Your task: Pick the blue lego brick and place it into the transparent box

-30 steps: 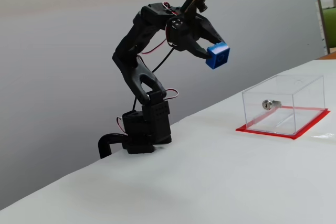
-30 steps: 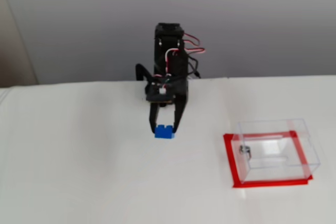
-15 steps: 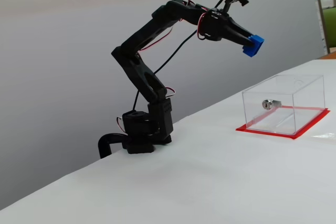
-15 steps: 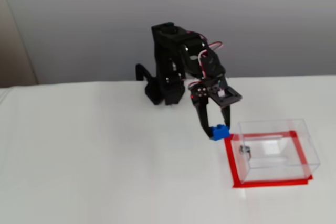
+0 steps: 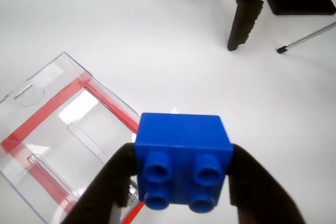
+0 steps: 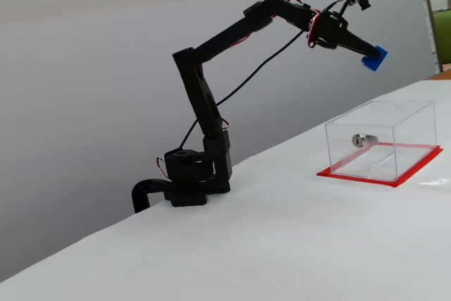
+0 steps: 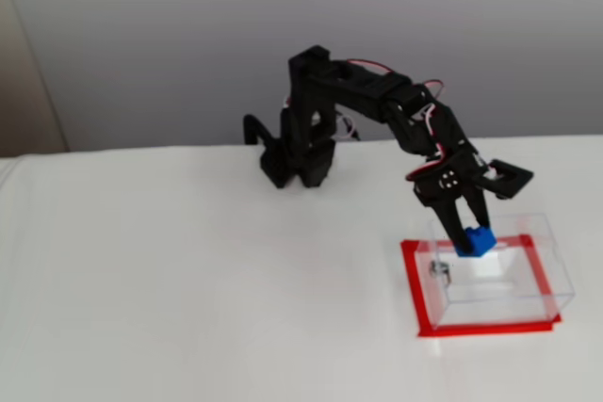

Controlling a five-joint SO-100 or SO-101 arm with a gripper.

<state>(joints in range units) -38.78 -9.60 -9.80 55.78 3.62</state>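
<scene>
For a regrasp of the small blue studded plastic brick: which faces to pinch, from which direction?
Pinch the small blue studded plastic brick on its two flat side walls, as the gripper does now: in the wrist view the jaws press its left and right faces, studs facing the camera. Those faces are parallel and smooth; the studded face is bumpy. Likely best to approach along the stud axis, jaws open wider than the brick.

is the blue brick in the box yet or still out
Out. The blue lego brick is held high above the transparent box, between the gripper fingers.
</scene>
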